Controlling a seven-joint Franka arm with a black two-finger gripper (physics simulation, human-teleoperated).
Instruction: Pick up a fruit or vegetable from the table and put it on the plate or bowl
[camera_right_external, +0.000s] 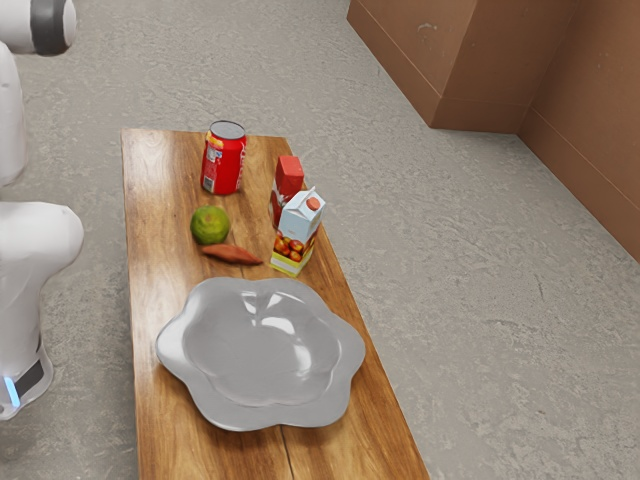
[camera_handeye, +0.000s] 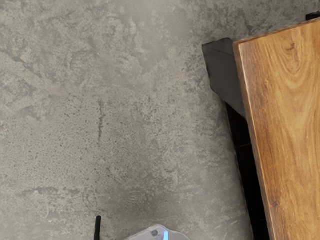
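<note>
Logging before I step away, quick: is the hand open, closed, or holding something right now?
Hand: cannot be told.
The green fruit and the orange root vegetable both lie on the table.

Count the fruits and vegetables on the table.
2. A green round fruit sits between the red can and the plate; an orange root vegetable lies beside it, nearer the plate. The cartons might hide more.
</note>
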